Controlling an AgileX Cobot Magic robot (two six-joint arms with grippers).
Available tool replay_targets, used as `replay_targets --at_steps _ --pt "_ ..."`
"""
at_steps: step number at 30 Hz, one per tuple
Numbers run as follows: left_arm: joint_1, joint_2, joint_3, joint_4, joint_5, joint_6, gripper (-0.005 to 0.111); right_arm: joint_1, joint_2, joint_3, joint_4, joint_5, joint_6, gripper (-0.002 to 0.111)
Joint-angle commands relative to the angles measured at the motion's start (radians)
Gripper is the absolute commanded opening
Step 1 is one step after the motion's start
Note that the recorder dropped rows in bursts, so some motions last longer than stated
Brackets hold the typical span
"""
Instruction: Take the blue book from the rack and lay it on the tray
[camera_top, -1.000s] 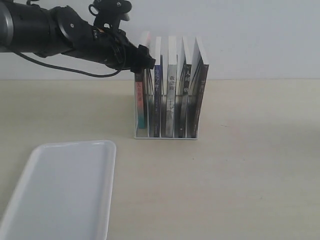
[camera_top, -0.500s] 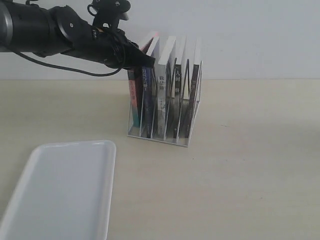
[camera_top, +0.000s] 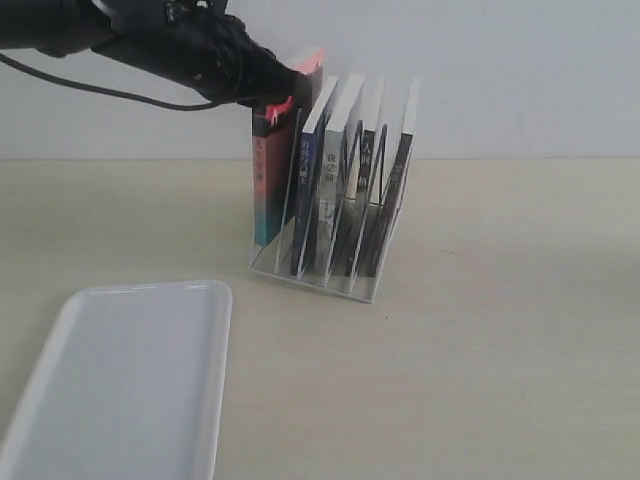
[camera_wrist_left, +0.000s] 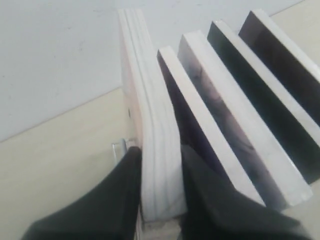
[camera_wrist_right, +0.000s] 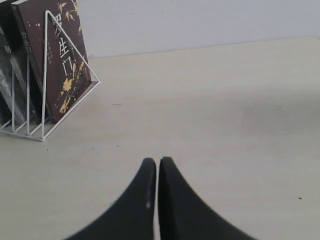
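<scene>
Left pincer (camera_top: 283, 88): clamped on the top edge of the thick pink-and-teal book (camera_top: 265, 170), one finger on each cover; the wrist view shows its white pages squeezed between the two black fingers (camera_wrist_left: 127, 170).
Blue book (camera_top: 306, 195): in the rack (camera_top: 312, 284), second slot from the left, just right of the clamped book; leans right; not gripped.
Rack: far centre of the table (camera_top: 480, 330), turned askew; five books in it; cannot tell if the base lies flat.
Tray (camera_top: 130, 390): near left, flat on the table, well apart from the rack.
Right pincer (camera_wrist_right: 157, 170): fingers together, gripping nothing, over bare table right of the rack.
Right-end book (camera_wrist_right: 60, 60): dark brown cover, white characters, last slot.
</scene>
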Motion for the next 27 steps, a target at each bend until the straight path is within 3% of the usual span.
replay_targets --at_steps 1,6,27 --pt "-0.001 -0.042 -0.081 0.021 0.055 -0.072 0.004 -0.001 -0.005 -0.001 -0.005 -0.012 -0.006 0.001" --pt "-0.001 -0.055 -0.121 0.151 0.124 -0.187 0.004 -0.001 -0.005 -0.001 -0.005 -0.012 -0.006 0.001" --pt "-0.001 -0.058 -0.121 0.151 0.158 -0.202 0.004 -0.001 -0.005 -0.001 -0.005 -0.012 -0.006 0.001"
